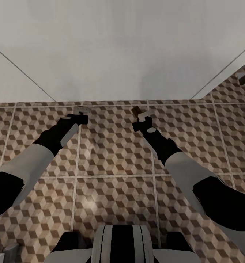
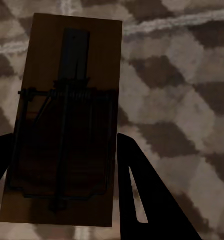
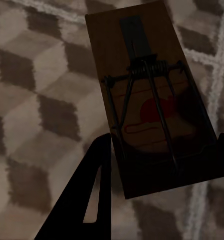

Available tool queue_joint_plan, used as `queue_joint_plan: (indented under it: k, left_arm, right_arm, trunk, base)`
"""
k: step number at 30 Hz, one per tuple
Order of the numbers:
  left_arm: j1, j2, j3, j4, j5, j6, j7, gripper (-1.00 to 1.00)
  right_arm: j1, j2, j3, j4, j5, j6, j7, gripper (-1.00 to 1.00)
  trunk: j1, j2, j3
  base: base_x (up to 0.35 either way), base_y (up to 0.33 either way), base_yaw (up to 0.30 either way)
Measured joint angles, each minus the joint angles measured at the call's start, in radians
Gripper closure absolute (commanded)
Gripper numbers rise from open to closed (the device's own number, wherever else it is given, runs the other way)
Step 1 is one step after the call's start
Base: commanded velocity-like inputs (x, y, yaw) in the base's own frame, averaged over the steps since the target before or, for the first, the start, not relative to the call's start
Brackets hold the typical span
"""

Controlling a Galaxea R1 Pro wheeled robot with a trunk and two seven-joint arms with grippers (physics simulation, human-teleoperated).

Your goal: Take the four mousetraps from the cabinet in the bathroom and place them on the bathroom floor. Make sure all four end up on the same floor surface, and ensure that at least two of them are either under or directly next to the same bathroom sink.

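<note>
Fingers (image 2: 142,200) of left gripper (image 1: 82,114) clenched one mousetrap (image 2: 66,125); right gripper (image 1: 141,116) pinched another mousetrap (image 3: 152,105) over bathroom floor (image 1: 111,157); boards looked light, stiff; safest held by edges, clear of wire.

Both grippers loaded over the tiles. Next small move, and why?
Probably lower both arms toward the bathroom floor before releasing. The left gripper and right gripper each clamp a mousetrap above tiles, with no sink visible, so position near it can't be confirmed.
</note>
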State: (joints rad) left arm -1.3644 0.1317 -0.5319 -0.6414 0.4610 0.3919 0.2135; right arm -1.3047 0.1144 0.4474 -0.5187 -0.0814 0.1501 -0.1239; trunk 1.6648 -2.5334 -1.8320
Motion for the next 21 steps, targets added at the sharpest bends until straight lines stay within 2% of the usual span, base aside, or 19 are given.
queue_joint_plan:
  k: [15,21]
  left_arm:
    - [0.000,0.000,0.000,0.000,0.000,0.001,0.000,1.00]
    - [0.000,0.000,0.000,-0.001,0.000,0.001,0.001,1.00]
  right_arm:
    - [0.000,0.000,0.000,0.000,0.000,0.000,0.000,1.00]
    - [0.000,0.001,0.000,0.044,0.000,-0.002,-0.001,1.00]
  trunk:
    - [0.000,0.000,0.000]
    - [0.000,0.000,0.000]
  base:
    - [0.030,0.000,0.000]
    - [0.028,0.000,0.000]
